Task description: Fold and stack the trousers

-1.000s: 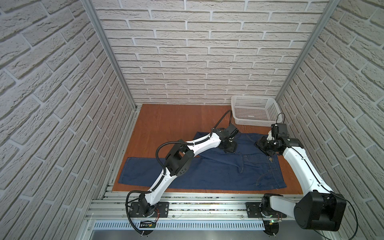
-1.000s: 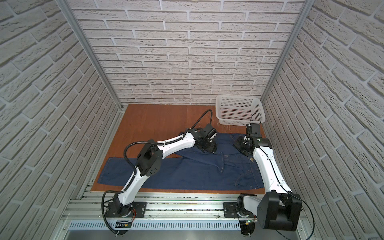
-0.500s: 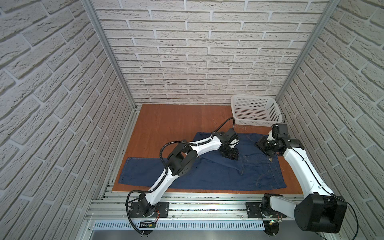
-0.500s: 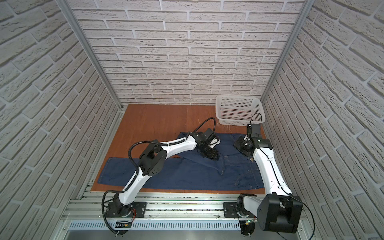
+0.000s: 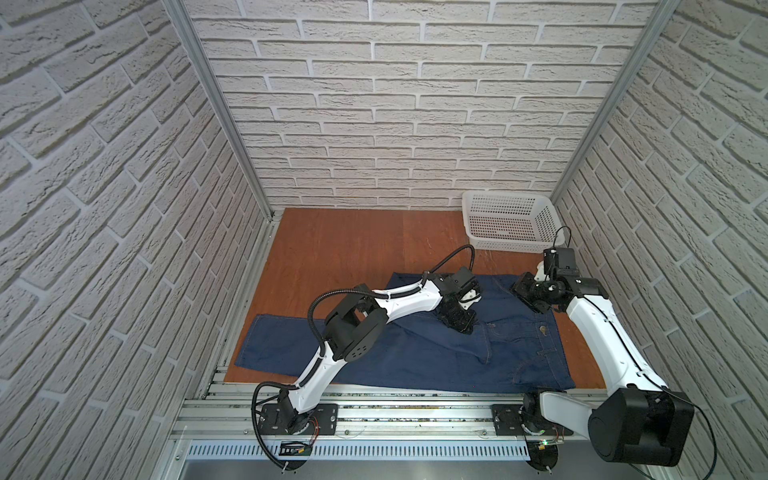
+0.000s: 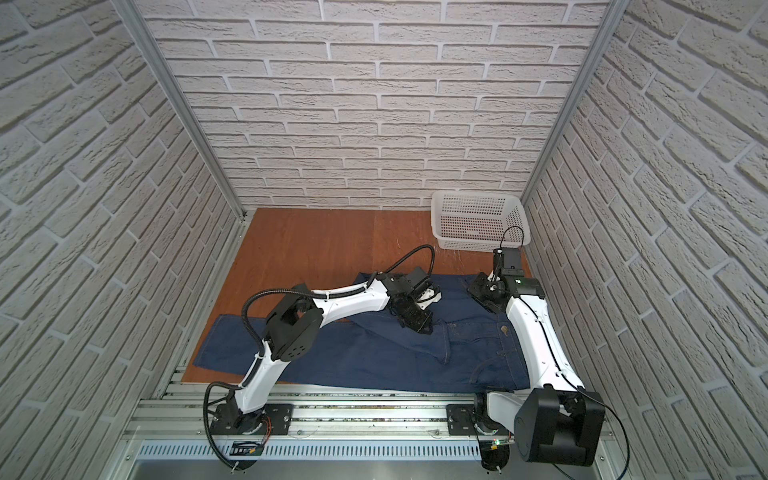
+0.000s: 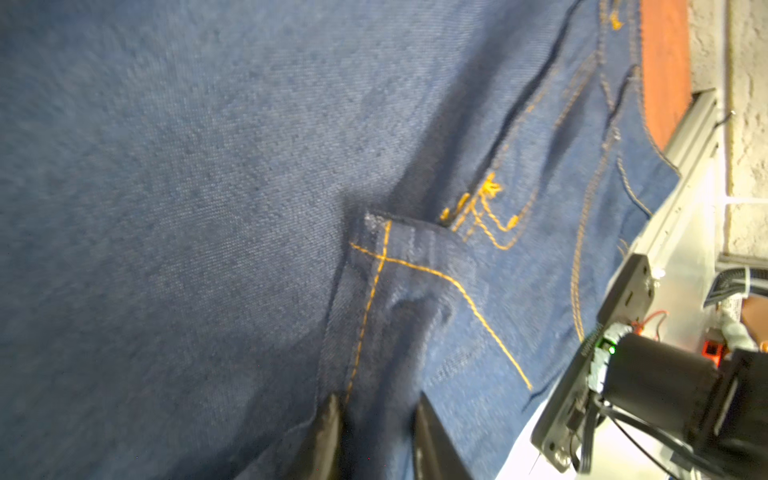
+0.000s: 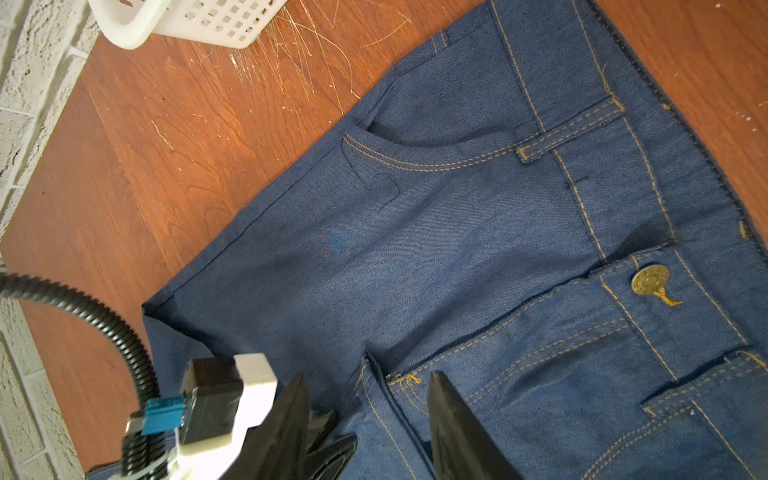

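dark blue denim jeans (image 5: 415,357) lie flat on the scratched reddish wood-grain table (image 5: 353,249). in both top views the waist is at the right, one long leg runs out to the left, and a diagonal fold crosses the middle. the twill weave is fine and even, edged with tan double stitching. a round embossed metal button (image 8: 650,281) sits on the waistband near a curved pocket seam (image 8: 415,160).

the left gripper (image 7: 376,397) is at the crotch seam, its black fingers (image 7: 328,432) drawn close and pinching a raised ridge of denim. the right gripper (image 8: 368,376) hangs over the waist's far corner with its wedge-shaped black fingers (image 8: 449,424) apart, holding nothing.

a white perforated plastic basket (image 5: 505,226) stands in the far right corner, apart from the jeans.
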